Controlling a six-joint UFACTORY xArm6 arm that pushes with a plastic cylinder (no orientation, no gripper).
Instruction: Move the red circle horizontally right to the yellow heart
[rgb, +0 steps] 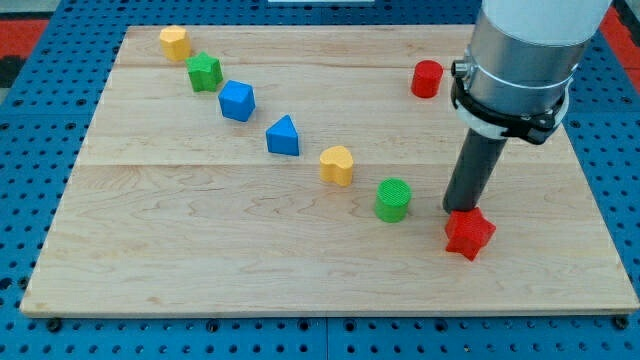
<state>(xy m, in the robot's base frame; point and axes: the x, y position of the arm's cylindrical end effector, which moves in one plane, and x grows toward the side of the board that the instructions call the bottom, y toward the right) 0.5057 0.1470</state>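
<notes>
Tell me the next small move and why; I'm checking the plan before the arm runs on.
Probably lift away from the red star and travel toward the view's top. My tip sits against the star's upper edge, while the red circle lies well above it, near the top edge, and has to come down level with the yellow heart.

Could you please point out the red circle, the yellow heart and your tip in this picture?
red circle (427, 78), camera view, its side wall.
yellow heart (337, 164), camera view, its top face.
my tip (459, 208), camera view, the rod's very end, just above the red star (469, 233).
</notes>
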